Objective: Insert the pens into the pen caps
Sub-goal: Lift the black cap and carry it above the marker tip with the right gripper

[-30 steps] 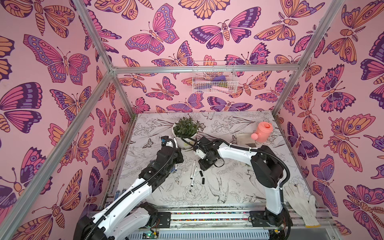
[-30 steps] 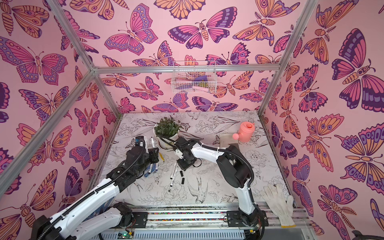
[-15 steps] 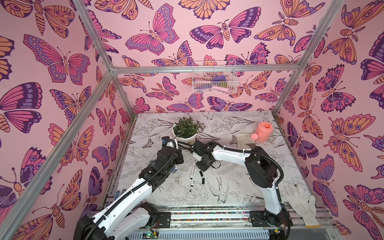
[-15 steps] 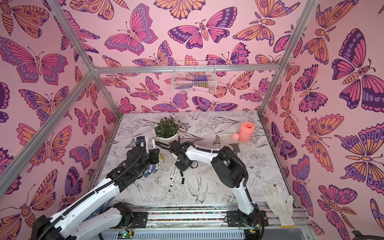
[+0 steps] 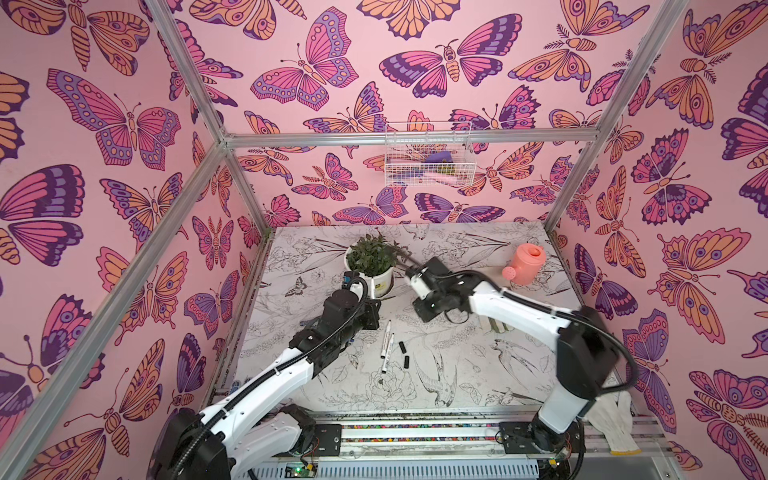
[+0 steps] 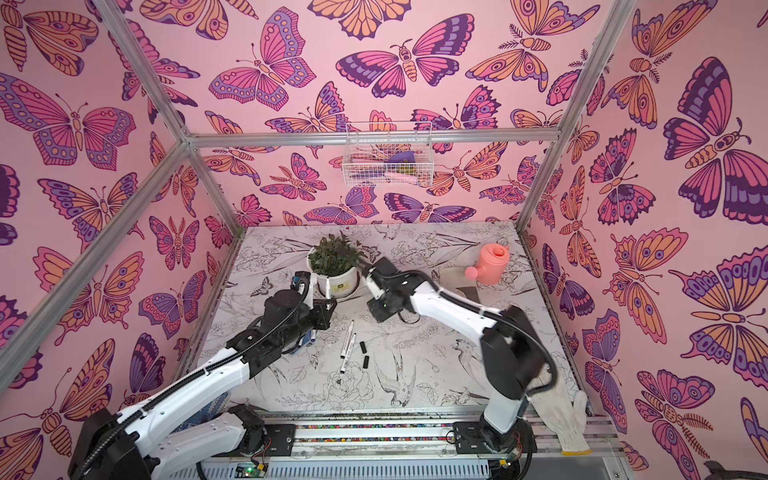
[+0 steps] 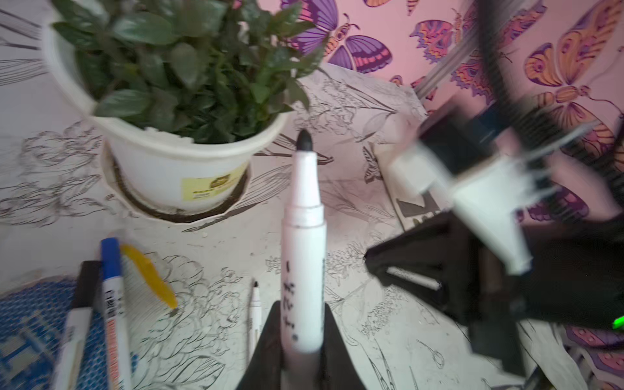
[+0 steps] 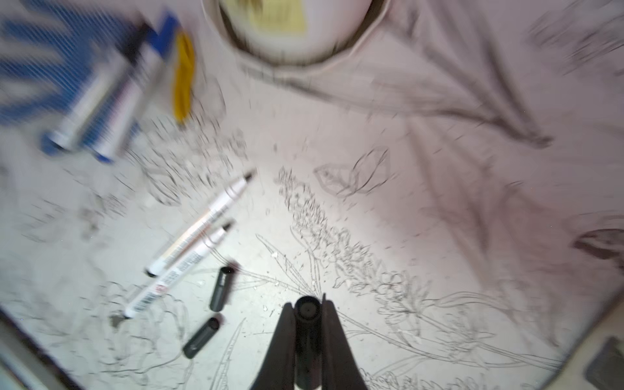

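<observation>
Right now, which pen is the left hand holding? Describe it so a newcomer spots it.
Find the white potted plant at the back of the table; the left hand sits in front of it. Shut in it is a white pen with black print, its bare dark tip pointing toward the plant. The two other uncapped pens lie flat mid-table; this one alone is gripped.

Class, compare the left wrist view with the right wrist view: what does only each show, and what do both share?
Only the left wrist view: the uncapped pen in the shut left gripper, the plant's leaves and the butterfly wall. Only the right wrist view: the black cap in the shut right gripper, and two loose caps. Both: the white pot, the yellow piece and the capped pens.
</observation>
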{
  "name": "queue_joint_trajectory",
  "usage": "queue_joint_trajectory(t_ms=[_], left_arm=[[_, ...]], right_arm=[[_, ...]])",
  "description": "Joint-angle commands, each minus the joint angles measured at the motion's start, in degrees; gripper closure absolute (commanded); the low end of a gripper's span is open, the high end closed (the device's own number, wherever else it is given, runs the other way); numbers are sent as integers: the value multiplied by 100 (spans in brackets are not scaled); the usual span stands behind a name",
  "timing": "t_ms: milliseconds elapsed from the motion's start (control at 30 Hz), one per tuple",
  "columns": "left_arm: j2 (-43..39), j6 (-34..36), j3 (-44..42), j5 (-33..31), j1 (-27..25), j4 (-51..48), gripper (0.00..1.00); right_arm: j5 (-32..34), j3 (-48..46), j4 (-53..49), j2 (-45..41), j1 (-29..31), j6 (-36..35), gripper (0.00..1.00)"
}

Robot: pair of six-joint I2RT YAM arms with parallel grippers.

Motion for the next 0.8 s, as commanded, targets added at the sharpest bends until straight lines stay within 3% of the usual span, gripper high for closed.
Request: queue_joint_trajectory(t_ms=[0, 133, 300, 467, 767], left_arm=[[137, 746, -30, 718, -346, 865, 100], [297, 1053, -80, 986, -673, 1420, 100], [417, 1032, -128, 958, -807, 1811, 100], [418, 1067, -137, 896, -874, 1871, 100], [348, 1072, -173, 789, -888, 1869, 100]], right_arm=[[-1002, -383, 1219, -938, -517, 788, 96], [-1951, -674, 2136, -1423, -955, 1499, 97], [-2921, -864, 3132, -1484, -978, 1965, 97], [-3101, -1157, 3933, -1396, -969, 2443, 97], [-3188, -1170, 4105, -1265, -885, 2538, 98]])
